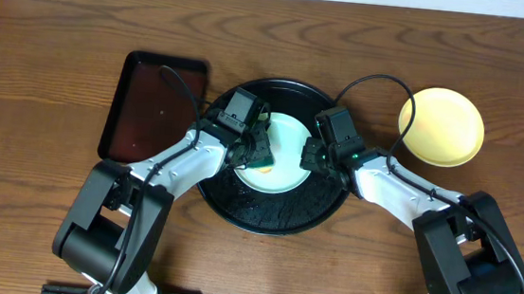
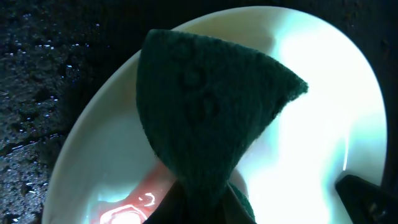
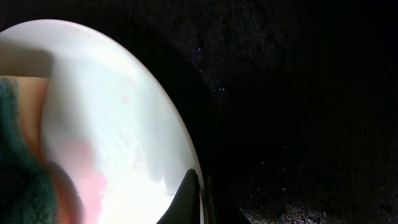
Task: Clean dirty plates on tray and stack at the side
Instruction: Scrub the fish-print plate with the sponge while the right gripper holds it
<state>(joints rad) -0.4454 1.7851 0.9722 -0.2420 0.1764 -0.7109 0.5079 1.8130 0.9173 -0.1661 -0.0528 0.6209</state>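
Observation:
A pale mint-white plate point(image 1: 287, 157) lies in the round black tray point(image 1: 270, 222). My left gripper point(image 1: 255, 144) is shut on a dark green sponge point(image 2: 211, 112) and presses it on the plate's left part point(image 2: 323, 93). A red-orange smear point(image 2: 134, 202) shows on the plate beside the sponge. My right gripper point(image 1: 316, 157) is shut on the plate's right rim point(image 3: 112, 106), one finger point(image 3: 186, 199) inside the rim. A pale yellow plate point(image 1: 441, 126) sits on the table at the right, outside the tray. A second mint-white plate is not in view.
A dark brown rectangular tray point(image 1: 152, 104) lies left of the black tray. The black tray's surface point(image 3: 298, 93) is wet with droplets. Wooden table point(image 1: 50, 71) surrounds everything.

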